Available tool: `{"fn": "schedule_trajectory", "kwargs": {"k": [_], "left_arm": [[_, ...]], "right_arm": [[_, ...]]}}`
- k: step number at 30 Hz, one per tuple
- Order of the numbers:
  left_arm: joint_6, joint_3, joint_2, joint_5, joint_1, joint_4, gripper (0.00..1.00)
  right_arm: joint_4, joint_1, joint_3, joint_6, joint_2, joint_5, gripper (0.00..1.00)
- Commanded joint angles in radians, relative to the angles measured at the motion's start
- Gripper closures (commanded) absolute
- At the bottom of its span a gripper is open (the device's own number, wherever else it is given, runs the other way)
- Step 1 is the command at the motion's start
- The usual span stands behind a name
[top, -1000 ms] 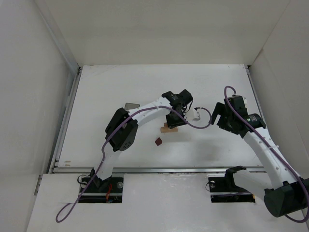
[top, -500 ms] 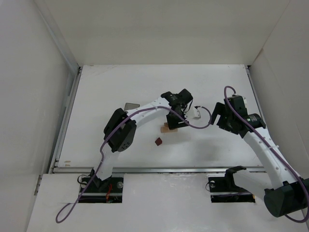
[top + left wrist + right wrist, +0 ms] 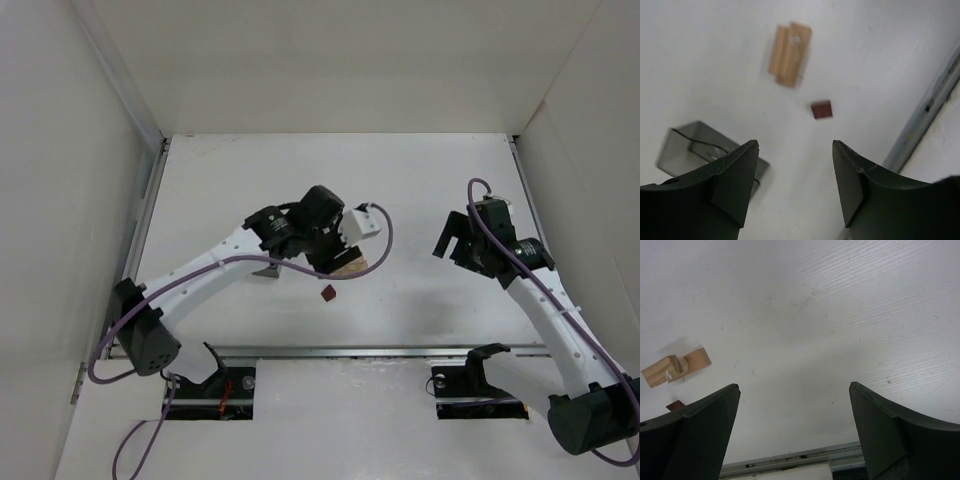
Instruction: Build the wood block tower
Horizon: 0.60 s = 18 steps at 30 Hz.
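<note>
One stack (image 3: 789, 55) — beyond left gripper (image 3: 795, 160) (apart)

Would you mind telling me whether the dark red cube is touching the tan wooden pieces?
Apart. The left wrist view shows a plain gap between the cube and the tan pieces.

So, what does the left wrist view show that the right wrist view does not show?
Only the left wrist view: the grey see-through bin and the part-open left gripper. Only the right wrist view: the open right gripper. Both: the tan wooden blocks, the dark red-brown cube (partly behind a finger in the right wrist view) and the metal rail.
</note>
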Motion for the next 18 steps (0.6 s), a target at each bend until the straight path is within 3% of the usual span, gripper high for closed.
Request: {"fn": "schedule_trajectory", "kwargs": {"k": [1, 6, 18], "left_arm": [[-0.089, -0.204, -0.029, 0.047, 0.011, -0.01, 0.43], [-0.114, -0.29, -0.049, 0.127, 0.011, 0.066, 0.42], [-0.269, -0.479, 0.026, 0.126, 0.011, 0.389, 0.39]], "right_arm": [[0.039, 0.001, 0.019, -0.007, -0.033, -0.004, 0.04], [0.039, 0.001, 0.019, -0.007, -0.042, -0.004, 0.04], [0.039, 0.001, 0.019, -0.007, -0.051, -0.004, 0.04]]}}
